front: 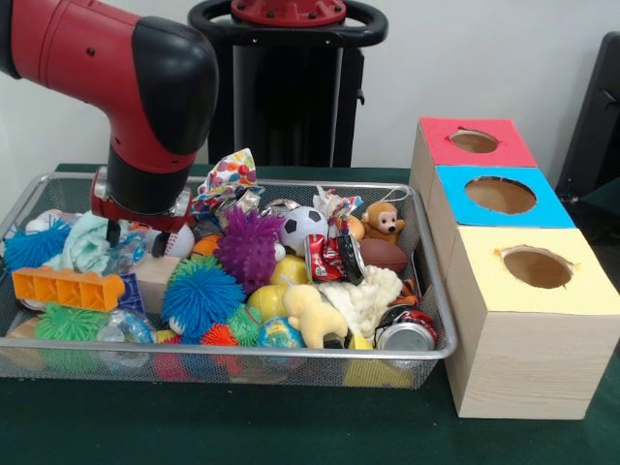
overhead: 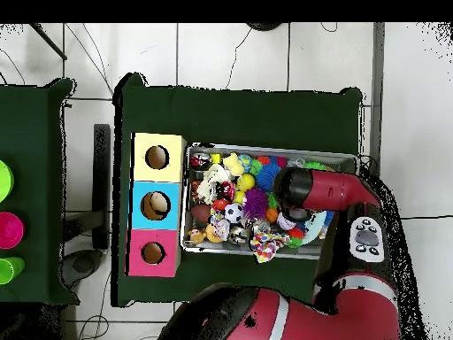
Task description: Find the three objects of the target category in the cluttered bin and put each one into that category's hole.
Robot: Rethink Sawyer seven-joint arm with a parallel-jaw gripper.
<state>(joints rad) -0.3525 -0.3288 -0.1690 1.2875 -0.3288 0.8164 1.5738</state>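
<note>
A wire mesh bin (front: 426, 281) holds a heap of toys. Among them are a purple spiky ball (front: 249, 244), a blue spiky ball (front: 201, 294), a small soccer ball (front: 302, 228), a monkey plush (front: 381, 223), a crushed red can (front: 332, 258) and an orange block (front: 68, 289). My gripper (front: 136, 238) is down in the bin's left end. It stands open over a clear crumpled plastic piece beside a teal cloth (front: 89, 242). In the overhead view the arm (overhead: 310, 188) hides the gripper. Three wooden boxes with holes stand beside the bin: red (front: 441, 136), blue (front: 455, 189) and yellow (front: 484, 281).
A spotted cloth (front: 225, 177) sticks up at the bin's back rim, close to the arm. Another crushed can (front: 407, 332) lies in the front right corner. In the overhead view, coloured cups (overhead: 7, 228) stand on a separate table beyond the boxes.
</note>
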